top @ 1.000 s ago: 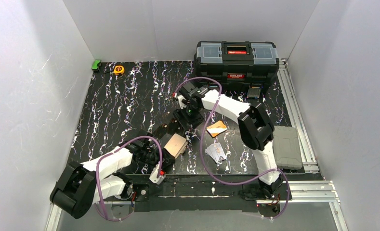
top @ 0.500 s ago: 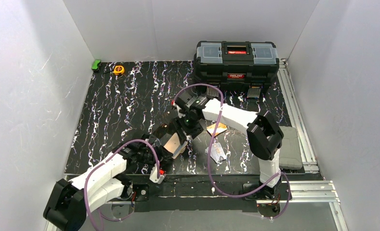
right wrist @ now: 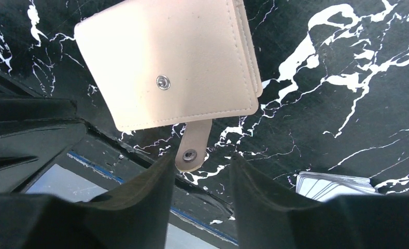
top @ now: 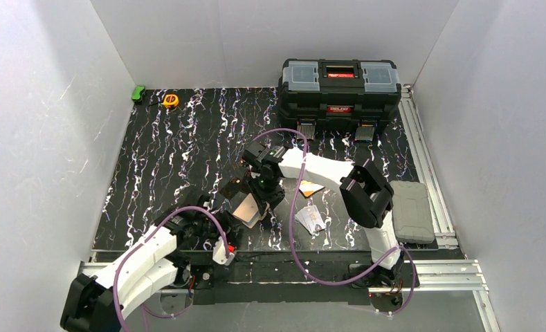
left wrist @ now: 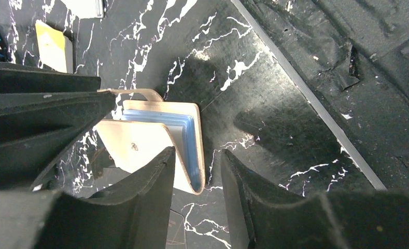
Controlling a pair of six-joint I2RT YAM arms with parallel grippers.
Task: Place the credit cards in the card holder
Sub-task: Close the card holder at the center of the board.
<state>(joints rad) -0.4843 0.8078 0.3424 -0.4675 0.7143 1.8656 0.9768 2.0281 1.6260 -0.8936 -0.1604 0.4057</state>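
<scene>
Near the middle of the black, white-veined marbled tabletop (top: 187, 152), close to its near edge, lies the small cream-beige leather-like folding card holder (top: 249, 209), and both arms meet over it. From the near left the left gripper (left wrist: 197, 153) reaches in at the holder's folded corner. Its fingers stand partly apart; one overlaps a flap, and a dark strip of table shows between the holder's edge and the other finger. Whether they pinch the holder cannot be told. Between the two flaps sit thin light blue layers (left wrist: 187, 139), seen edge-on; whether they are cards or lining is unclear. The right gripper (right wrist: 201, 157) points down at the holder from the far side with its fingers spread. The short snap tab (right wrist: 194, 141) lies in the gap, close by one fingertip and apart from the other. A metal snap stud (right wrist: 163, 82) shows on the holder's upper face. Just right of the holder lies a thick orange-yellow and white block, and nearer than that a small fanned stack of silver-white cards (top: 310, 220). A big black plastic toolbox (top: 339, 83) stands at the far right. A flat grey case (top: 412, 211) lies at the right edge, and a yellow tape measure (top: 170, 100) sits in the far left corner.
</scene>
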